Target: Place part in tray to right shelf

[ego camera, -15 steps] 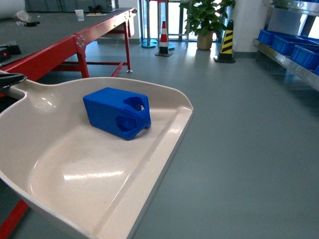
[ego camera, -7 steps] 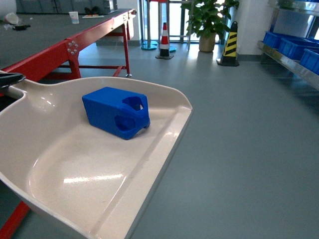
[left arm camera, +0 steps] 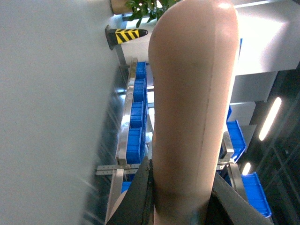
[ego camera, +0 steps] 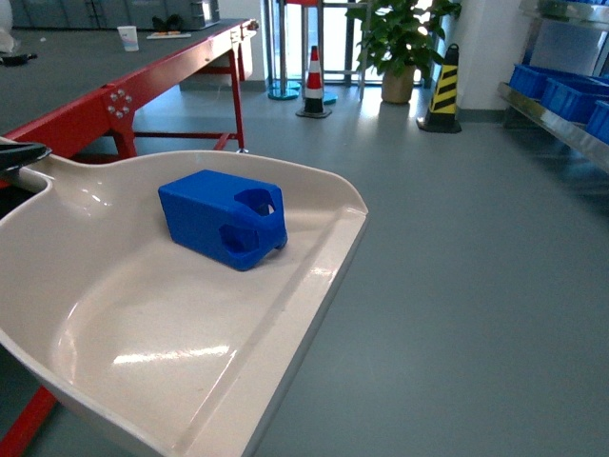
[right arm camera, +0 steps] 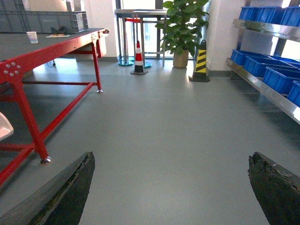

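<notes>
Resting in tray (ego camera: 143, 324), part (ego camera: 224, 216), left end effector (left arm camera: 180, 206) clamping handle

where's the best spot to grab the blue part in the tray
Probably from above, across the two long flat sides of the blue part. It lies on its side in the cream tray, holed bevelled end toward the front lip, and the open right gripper is free.

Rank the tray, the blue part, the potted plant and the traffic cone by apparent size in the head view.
1. tray, by far the largest
2. blue part
3. potted plant
4. traffic cone
Plant and cone stand far off, so nearness skews this; the part and plant look fairly close.
</notes>
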Available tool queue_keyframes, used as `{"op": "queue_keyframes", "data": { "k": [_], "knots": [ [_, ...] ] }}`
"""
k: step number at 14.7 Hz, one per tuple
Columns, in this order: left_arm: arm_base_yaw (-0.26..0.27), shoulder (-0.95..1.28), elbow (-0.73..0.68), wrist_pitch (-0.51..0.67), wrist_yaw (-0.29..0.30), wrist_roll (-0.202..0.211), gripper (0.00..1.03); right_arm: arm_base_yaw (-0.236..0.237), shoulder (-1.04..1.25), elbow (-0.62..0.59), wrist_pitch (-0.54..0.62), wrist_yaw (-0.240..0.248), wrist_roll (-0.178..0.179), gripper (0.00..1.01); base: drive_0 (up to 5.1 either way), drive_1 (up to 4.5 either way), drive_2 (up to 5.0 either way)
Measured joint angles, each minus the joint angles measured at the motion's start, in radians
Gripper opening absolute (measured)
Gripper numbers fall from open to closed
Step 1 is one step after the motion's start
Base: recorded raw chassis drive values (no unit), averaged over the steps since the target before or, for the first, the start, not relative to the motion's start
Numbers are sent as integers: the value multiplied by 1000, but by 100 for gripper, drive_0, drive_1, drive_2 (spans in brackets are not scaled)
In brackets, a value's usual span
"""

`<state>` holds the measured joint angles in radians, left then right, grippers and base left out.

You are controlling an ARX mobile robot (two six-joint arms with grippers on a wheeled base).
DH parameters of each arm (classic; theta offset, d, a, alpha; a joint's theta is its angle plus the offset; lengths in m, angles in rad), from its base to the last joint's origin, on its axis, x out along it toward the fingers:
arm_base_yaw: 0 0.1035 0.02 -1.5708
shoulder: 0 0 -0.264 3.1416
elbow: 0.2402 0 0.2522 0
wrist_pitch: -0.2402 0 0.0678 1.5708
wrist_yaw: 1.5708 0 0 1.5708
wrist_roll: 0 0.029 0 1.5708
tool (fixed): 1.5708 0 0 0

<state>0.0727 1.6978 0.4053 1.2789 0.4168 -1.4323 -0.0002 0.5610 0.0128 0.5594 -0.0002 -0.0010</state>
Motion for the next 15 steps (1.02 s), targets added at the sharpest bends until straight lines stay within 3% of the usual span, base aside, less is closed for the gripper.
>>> {"op": "queue_keyframes", "data": {
  "k": [15],
  "knots": [
    [0, 0, 0, 0, -1, 0, 18, 0, 0, 0, -2, 0, 0, 98, -4, 424, -432]
  ]
}}
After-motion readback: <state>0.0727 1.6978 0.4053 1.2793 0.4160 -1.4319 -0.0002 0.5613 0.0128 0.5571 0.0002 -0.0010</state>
